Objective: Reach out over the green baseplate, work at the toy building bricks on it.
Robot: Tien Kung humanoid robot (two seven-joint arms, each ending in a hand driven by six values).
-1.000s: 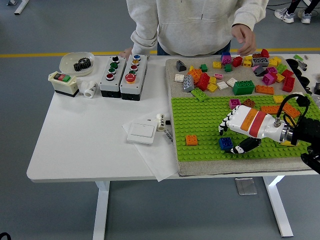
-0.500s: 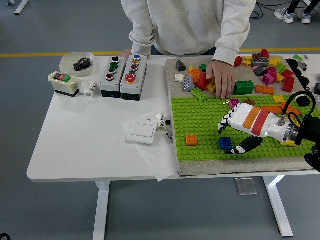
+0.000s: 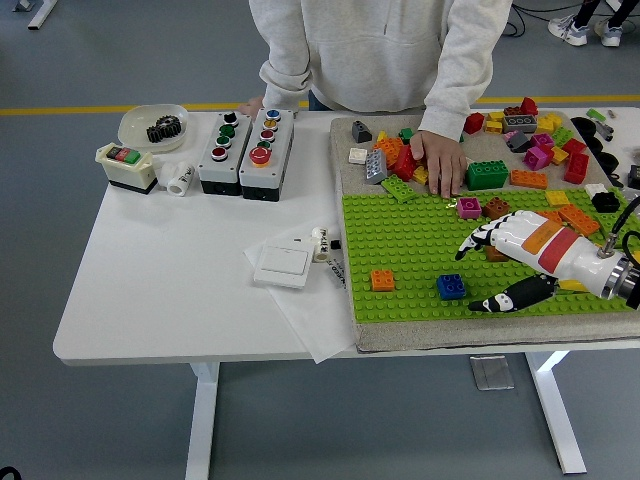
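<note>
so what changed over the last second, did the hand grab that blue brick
No. The right hand drew back to the right, off the blue brick, open and holding nothing. The person's hand came down onto the loose bricks above the green baseplate. Blue brick and orange brick stayed put.

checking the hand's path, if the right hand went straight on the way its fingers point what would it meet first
Probably nothing on the baseplate: the right hand points left, between the blue brick and the pink brick. Its height above the studs is unclear.
</note>
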